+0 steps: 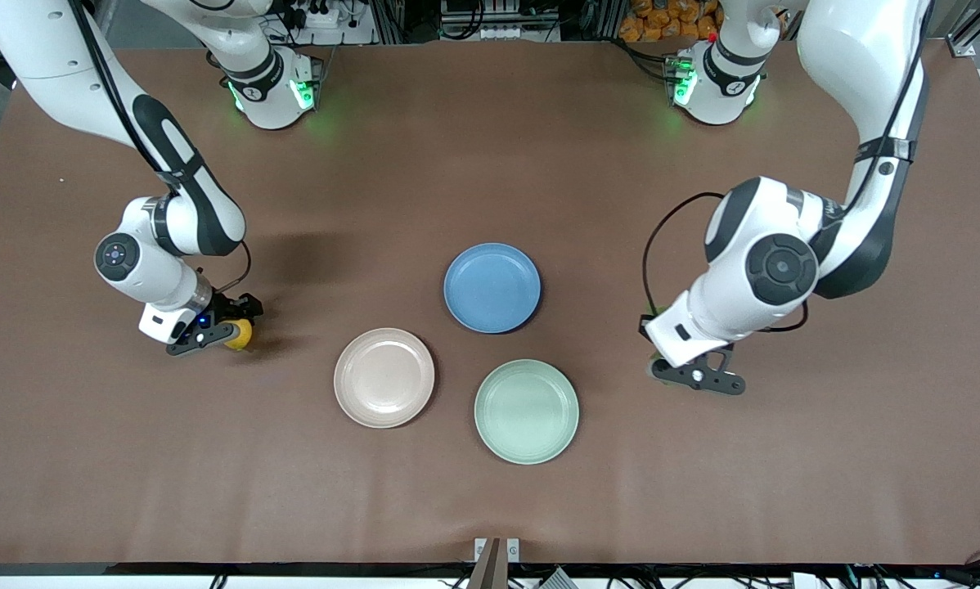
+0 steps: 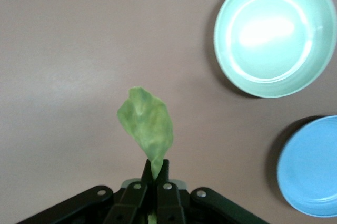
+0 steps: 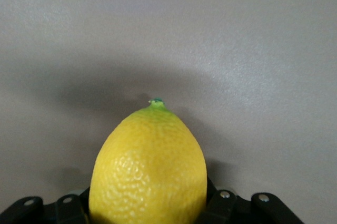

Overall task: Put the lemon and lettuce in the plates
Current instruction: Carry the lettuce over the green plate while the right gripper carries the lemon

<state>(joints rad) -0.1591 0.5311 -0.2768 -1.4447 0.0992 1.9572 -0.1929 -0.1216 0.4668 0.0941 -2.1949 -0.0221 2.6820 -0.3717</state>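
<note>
Front view: toward the right arm's end of the table, the right gripper [image 1: 230, 331] is clamped on the lemon [image 1: 240, 334], low over the tabletop. Three plates sit mid-table: beige plate [image 1: 384, 377], blue plate [image 1: 492, 287], green plate [image 1: 526, 411]. The left gripper [image 2: 156, 174] pinches the lettuce [image 2: 146, 127] above bare table beside the green plate.
</note>
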